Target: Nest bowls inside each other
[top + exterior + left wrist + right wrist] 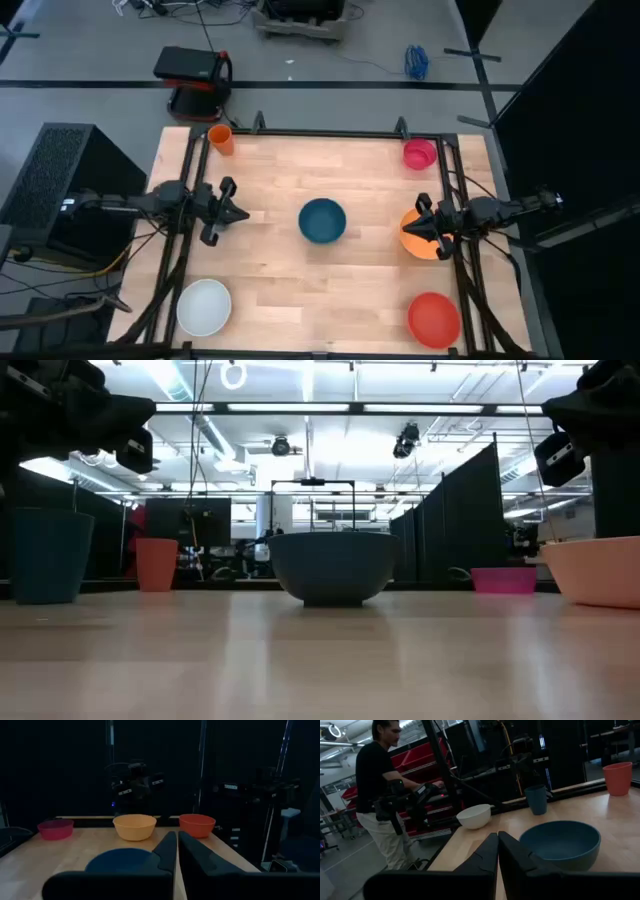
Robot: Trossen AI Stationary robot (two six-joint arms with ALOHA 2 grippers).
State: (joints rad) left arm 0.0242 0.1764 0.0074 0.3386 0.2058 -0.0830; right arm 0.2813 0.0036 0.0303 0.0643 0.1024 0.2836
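A dark teal bowl (322, 220) stands upright at the table's middle. An orange bowl (424, 240) rests at the right edge, a pink bowl (420, 153) at the far right corner, a red bowl (434, 318) at the near right and a white bowl (204, 305) at the near left. My left gripper (240, 213) hovers shut left of the teal bowl, pointing toward it. My right gripper (407, 228) hovers shut over the orange bowl's inner rim, pointing at the teal bowl (560, 842). In the low view both arms hang well above the table.
A narrow orange cup (221, 139) stands at the far left corner, and a dark blue cup (536, 799) at the left side near my left arm. Black frame rails (330, 132) run along the table's edges. A person (380, 795) stands beyond the left side.
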